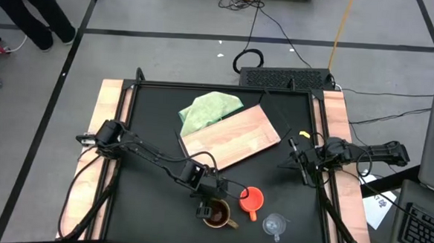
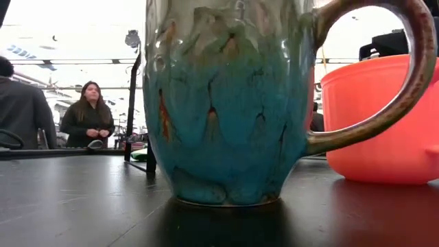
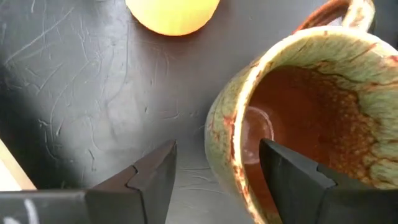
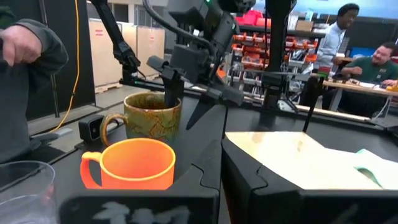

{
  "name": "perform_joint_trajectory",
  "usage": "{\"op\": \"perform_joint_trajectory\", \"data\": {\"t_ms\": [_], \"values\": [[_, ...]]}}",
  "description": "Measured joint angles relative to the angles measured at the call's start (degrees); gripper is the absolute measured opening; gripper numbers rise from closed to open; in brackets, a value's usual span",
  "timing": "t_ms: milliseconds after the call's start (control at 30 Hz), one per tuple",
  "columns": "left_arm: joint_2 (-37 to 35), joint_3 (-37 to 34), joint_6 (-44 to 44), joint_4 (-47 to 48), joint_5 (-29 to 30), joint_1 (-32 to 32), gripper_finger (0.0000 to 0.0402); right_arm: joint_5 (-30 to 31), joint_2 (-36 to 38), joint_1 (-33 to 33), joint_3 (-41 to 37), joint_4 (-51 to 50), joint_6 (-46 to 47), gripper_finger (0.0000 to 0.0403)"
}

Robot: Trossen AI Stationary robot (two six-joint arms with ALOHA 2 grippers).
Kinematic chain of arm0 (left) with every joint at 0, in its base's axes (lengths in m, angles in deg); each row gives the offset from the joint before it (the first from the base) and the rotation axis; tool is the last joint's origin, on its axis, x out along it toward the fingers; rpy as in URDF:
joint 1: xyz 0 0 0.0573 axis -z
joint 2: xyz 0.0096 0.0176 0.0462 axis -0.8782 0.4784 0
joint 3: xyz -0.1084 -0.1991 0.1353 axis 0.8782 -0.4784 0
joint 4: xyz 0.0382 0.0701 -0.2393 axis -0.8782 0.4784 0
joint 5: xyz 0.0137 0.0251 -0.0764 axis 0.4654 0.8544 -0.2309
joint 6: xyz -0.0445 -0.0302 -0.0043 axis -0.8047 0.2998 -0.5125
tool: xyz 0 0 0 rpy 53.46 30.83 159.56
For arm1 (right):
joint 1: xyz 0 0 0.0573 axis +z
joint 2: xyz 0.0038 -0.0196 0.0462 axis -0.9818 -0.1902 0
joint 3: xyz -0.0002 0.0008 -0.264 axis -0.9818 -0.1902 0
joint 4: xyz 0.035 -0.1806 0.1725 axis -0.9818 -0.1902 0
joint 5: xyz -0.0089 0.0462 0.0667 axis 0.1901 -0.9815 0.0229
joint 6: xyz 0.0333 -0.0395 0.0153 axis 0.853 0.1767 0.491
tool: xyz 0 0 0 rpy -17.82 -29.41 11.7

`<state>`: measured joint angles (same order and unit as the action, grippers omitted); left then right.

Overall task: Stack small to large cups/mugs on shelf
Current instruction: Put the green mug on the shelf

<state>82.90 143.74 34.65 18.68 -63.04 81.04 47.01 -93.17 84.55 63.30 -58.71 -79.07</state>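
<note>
your brown mug [image 1: 217, 213] stands upright near the front edge of the table [image 1: 146, 200], its handle toward the orange cup. the left gripper [image 1: 211, 198] is on it: one finger [image 3: 292, 177] reaches down inside the mug, the other finger [image 3: 152, 177] sits outside the wall, so the rim lies between them. the jaws are spread and straddle that wall; you cannot tell whether either finger presses on it, and the mug rests on the table.

just beside the mug you have the orange cup [image 1: 251, 200], upright, close to it but apart. the clear glass cup [image 1: 275, 226] stands near the orange one, toward the front right.

the wooden shelf board [image 1: 231, 137] lies flat farther back, near the table's middle, well apart from the three cups, with a light green cloth [image 1: 209, 110] partly under its far end.

your right gripper [image 1: 296, 152] waits over the table's right side, beside the board, its fingers clenched together on nothing.

people [image 4: 339, 31] stand in the room beyond the table.
</note>
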Motion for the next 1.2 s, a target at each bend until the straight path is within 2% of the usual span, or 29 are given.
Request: {"op": "perform_joint_trajectory", "data": {"t_ms": [100,200,500,1200], "values": [[0.0,0.0,0.7,-0.5,-0.3,0.0,0.0226,0.0,-0.1,0.0,0.0,0.0,0.2,0.0],[0.0,0.0,0.8,-0.5,-0.5,0.0,0.0198,0.0,-0.1,0.0,0.0,0.0,0.2,0.0],[0.0,0.0,2.2,-0.4,-0.3,0.0,0.0039,0.0,-0.1,0.0,0.0,0.0,0.2,0.0],[0.0,0.8,9.5,-1.8,1.3,0.7,0.0035,0.0,-0.1,0.0,0.0,0.0,0.2,0.0]]}}
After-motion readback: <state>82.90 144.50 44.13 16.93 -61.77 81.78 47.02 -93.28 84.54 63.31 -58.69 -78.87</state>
